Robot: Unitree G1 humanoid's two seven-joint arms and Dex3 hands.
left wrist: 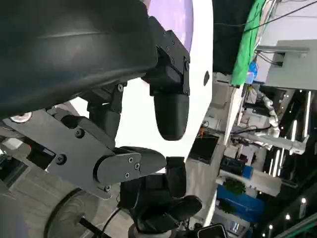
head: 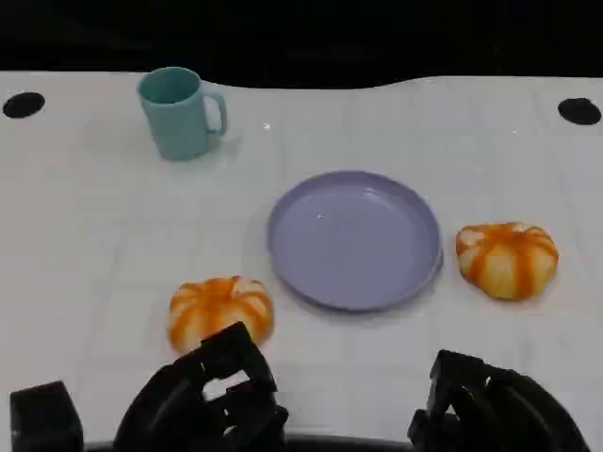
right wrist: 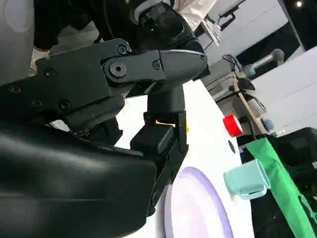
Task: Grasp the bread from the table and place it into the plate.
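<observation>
Two orange-and-white bread buns lie on the white table. One bun [head: 220, 311] sits left of the lilac plate [head: 355, 239], the other bun [head: 507, 259] to its right. The plate has nothing on it. My left hand [head: 203, 395] hovers at the near edge just in front of the left bun, fingers apart and holding nothing. My right hand [head: 495, 407] stays low at the near right, apart from the right bun, nothing in it. The plate's rim [right wrist: 195, 208] appears past my right hand's fingers [right wrist: 163, 144], and the plate's edge [left wrist: 173, 15] past my left hand's fingers [left wrist: 171, 111].
A teal mug [head: 181, 111] stands at the far left of the table, and the mug [right wrist: 246, 179] shows again beyond the plate. Black round holes [head: 23, 104] mark the table's far corners. A red button [right wrist: 232, 124] and lab equipment lie beyond the table.
</observation>
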